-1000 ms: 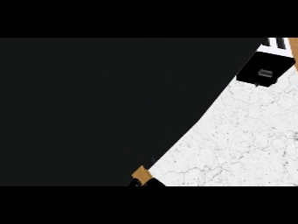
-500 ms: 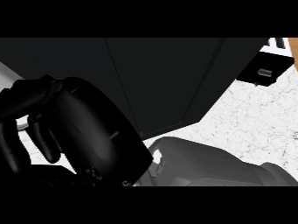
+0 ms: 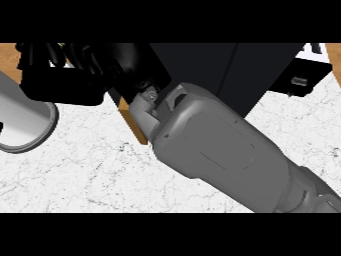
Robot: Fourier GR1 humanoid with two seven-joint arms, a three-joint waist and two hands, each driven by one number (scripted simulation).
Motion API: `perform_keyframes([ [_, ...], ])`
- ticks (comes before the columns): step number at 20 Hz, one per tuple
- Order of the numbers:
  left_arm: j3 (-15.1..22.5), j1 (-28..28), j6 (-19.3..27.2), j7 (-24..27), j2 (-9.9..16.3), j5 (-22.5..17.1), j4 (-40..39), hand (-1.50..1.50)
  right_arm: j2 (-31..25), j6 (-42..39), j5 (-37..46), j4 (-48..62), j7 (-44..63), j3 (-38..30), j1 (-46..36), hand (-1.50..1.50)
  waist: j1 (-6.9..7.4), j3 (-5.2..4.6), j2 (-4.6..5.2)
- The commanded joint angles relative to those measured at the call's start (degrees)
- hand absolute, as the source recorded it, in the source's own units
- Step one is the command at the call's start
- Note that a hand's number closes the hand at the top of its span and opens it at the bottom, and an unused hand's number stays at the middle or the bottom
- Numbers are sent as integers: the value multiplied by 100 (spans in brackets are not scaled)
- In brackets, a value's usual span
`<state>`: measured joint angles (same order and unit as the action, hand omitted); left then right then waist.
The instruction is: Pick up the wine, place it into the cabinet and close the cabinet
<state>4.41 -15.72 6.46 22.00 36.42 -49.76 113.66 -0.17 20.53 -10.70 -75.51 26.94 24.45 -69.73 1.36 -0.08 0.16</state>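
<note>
One grey forearm (image 3: 225,150) crosses the marble counter (image 3: 77,175) toward the dark cabinet (image 3: 225,70); its robot hand (image 3: 62,70) sits at upper left, and I cannot tell whether it is clenched or released. No wine bottle is visible, so progress cannot be judged.

cabinet (image 3: 225,70) on counter (image 3: 84,170) — forearm (image 3: 225,150) across

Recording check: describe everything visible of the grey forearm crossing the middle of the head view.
The grey forearm runs diagonally from the lower right edge up toward the upper left. Its shell looks like smooth matt plastic, made of rounded panels with seams, darker jointed segments near the lower right. At its upper end it narrows to a wrist joined to a black hand, whose fingers cannot be made out. It passes above the white marbled counter and in front of a dark cabinet.
</note>
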Motion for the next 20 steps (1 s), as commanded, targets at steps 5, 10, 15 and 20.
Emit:
perform_keyframes([
  [5,-144,10,246,-394,-68,83,454,-150,-224,-727,-115,1268,-1039,-665,-29,150,5,10,7],
  [10,-167,249,-109,-404,-27,72,-25,-150,-310,-900,-64,1802,-1381,-814,-141,150,21,3,42],
  [15,6,360,193,-418,-204,266,143,-150,-601,-979,220,1833,-1724,-624,256,150,-37,8,55],
  [20,-72,368,106,-470,-186,195,147,-150,-741,-1122,196,2034,-1781,-810,70,150,62,3,63],
])
